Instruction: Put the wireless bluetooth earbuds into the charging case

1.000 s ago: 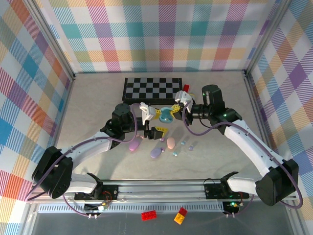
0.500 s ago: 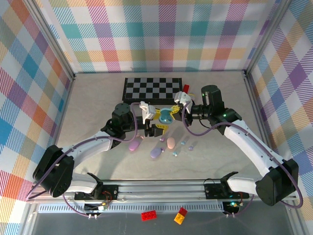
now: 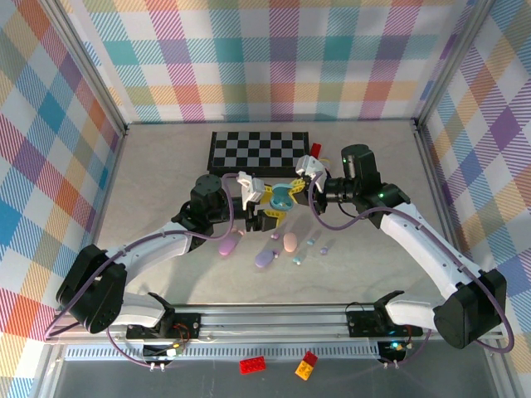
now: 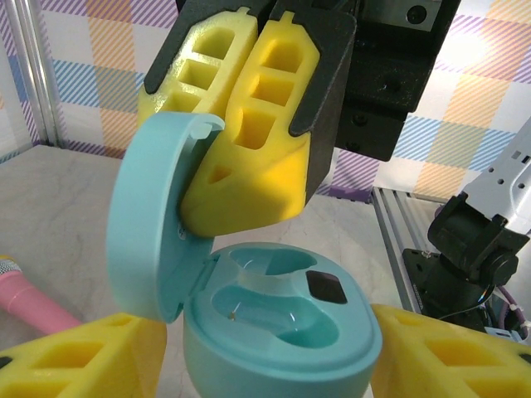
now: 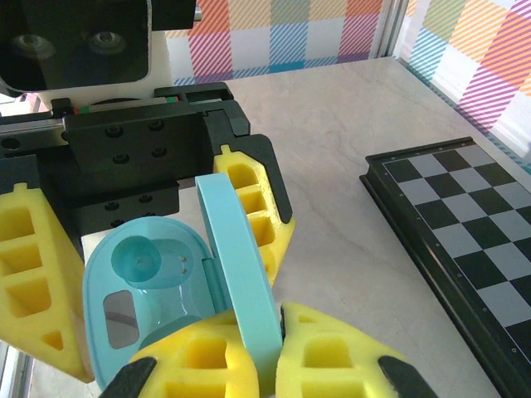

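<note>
Above the bench, the left claw closes around the open teal charging case at its base; the right claw pinches its raised lid. The earbuds lie loose on the bench nearby.

The left arm and right arm wear white shells between black joints, with purple cables looping alongside. The left tool and right tool carry yellow pads with boxy hollows, backed by black plates. Dark screws dot a black mount. A green light glows on the right arm's black motor housing.
</note>
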